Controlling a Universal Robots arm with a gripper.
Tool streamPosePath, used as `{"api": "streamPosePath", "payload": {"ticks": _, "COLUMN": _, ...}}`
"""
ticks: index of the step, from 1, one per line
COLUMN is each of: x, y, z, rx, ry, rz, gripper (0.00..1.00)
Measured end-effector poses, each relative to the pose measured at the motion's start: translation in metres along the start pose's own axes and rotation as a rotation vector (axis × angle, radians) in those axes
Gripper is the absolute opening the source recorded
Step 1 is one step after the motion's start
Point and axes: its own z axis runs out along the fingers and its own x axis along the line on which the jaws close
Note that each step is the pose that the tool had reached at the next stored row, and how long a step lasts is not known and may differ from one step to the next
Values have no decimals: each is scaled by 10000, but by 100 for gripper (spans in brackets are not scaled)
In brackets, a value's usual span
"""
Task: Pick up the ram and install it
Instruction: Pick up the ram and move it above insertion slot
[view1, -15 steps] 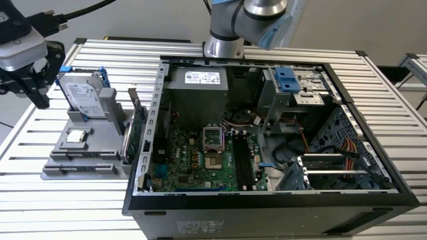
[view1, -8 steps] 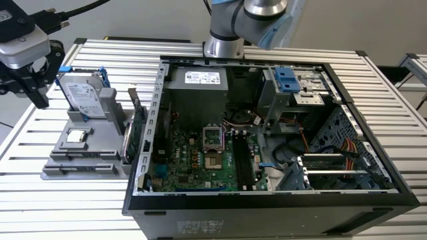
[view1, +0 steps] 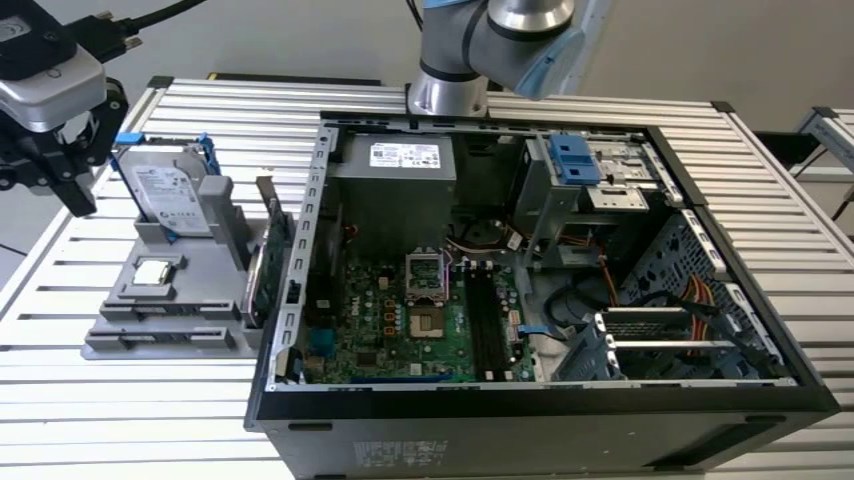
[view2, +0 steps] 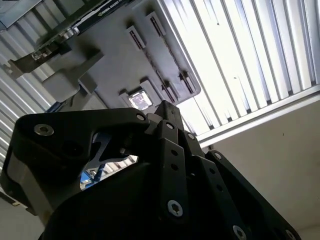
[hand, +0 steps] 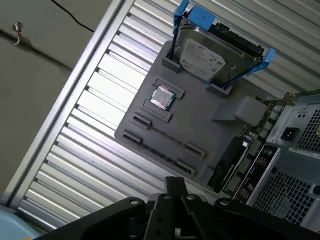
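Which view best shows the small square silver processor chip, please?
The first wrist view: the small square silver processor chip lies unobstructed, nearly face-on, in the grey plastic holder. The exterior view shows it obliquely; the second wrist view shows it bright with glare.

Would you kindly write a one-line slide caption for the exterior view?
The black gripper hovers near the grey fixture tray beside the open black computer case.

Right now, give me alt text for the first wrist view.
A grey parts tray lies on a slatted metal table, holding an upright blue-framed hard drive and a small silver chip. The black claw hangs above; a computer case stands beside the tray.
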Motion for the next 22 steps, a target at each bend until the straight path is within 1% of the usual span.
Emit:
{"api": "streamPosePath", "payload": {"ticks": 18, "x": 10, "y": 9, "z": 0, "rx": -23, "ry": 80, "rz": -1671, "gripper": 0}}
{"api": "streamPosePath", "payload": {"ticks": 22, "x": 8, "y": 14, "z": 1, "rx": -29, "ry": 103, "rz": -2166, "gripper": 0}}
